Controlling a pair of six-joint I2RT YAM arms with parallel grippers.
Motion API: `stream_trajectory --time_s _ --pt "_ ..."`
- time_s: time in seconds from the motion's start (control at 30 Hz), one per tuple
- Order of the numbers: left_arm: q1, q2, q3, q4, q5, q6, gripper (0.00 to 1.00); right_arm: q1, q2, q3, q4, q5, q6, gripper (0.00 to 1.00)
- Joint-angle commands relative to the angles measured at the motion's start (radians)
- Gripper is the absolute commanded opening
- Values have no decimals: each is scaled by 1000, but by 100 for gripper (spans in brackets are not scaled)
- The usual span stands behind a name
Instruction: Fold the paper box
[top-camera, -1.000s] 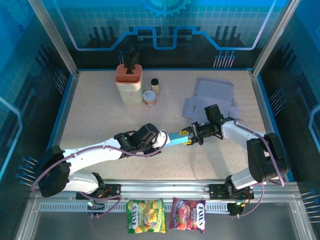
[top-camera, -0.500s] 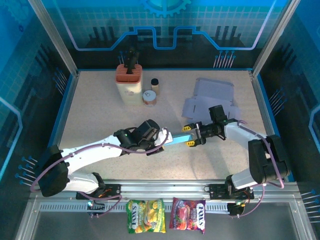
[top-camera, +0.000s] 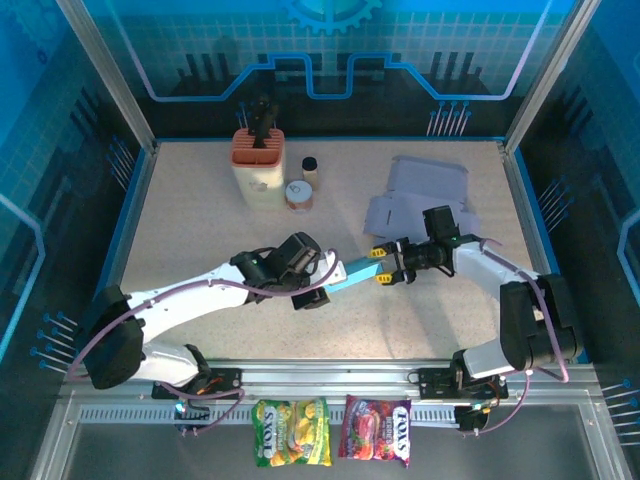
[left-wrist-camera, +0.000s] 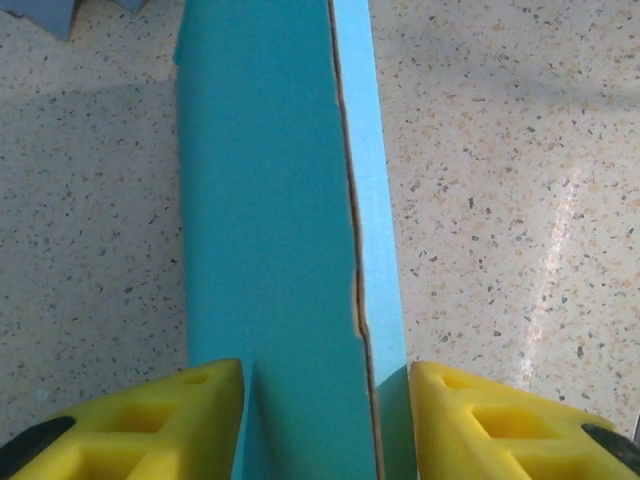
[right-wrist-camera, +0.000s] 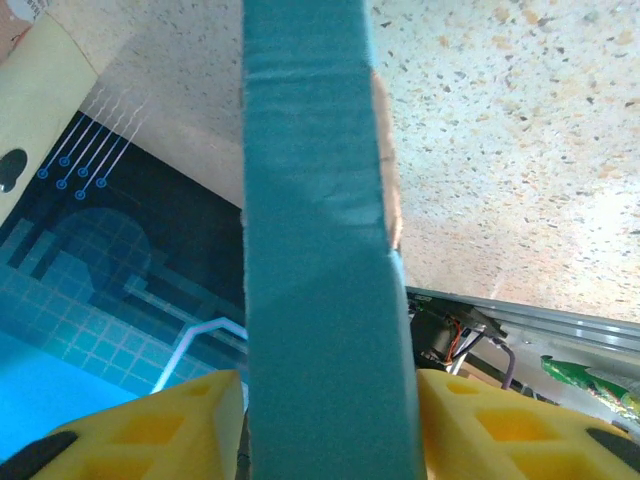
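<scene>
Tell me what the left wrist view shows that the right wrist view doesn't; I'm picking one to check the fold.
Left wrist: a seam along the teal box and a grey cardboard corner.
Right wrist: a cream container, blue patterned wall, metal rail and green snack bag.
Shared: the box, clamped by the left gripper in one and the right gripper in the other, with speckled table behind.

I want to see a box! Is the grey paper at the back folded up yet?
Spread out, not folded: the grey paper looks flat on the table, with its flaps sticking out sideways.
</scene>
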Motion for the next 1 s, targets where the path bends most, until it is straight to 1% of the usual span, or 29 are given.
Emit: stream_trajectory --time_s 0.0,0.1,0.2,0.23,0.3,0.4,0.47,0.6,0.77,0.8,0.9,0.97 --pt "25 20 39 -37 67 -14 51 -4 22 36 3 19 45 42" --pt "30 26 46 -43 76 -4 58 -2 38 53 22 24 78 37" --pt "31 18 43 -34 64 14 65 1 57 92 -30 28 53 34" --pt "31 19 43 -33 62 20 66 1 58 96 -40 34 50 33" --pt "31 28 47 -40 55 31 71 1 58 93 -35 40 61 32" --pt "30 39 46 -42 31 48 72 1 58 86 -27 39 76 31" --pt "31 48 45 -33 -9 56 72 1 55 89 -39 38 78 31" --pt "38 62 37 -6 -58 73 69 -2 44 89 -50 31 91 31" --pt "58 91 41 7 -54 77 63 -6 42 85 -50 30 102 30" --pt "62 96 43 10 -54 76 61 -5 45 86 -51 31 102 30" --pt "85 109 55 0 -14 66 51 -7 48 86 -44 31 107 30" --pt "95 111 63 -7 12 59 47 -10 49 89 -37 31 108 32"
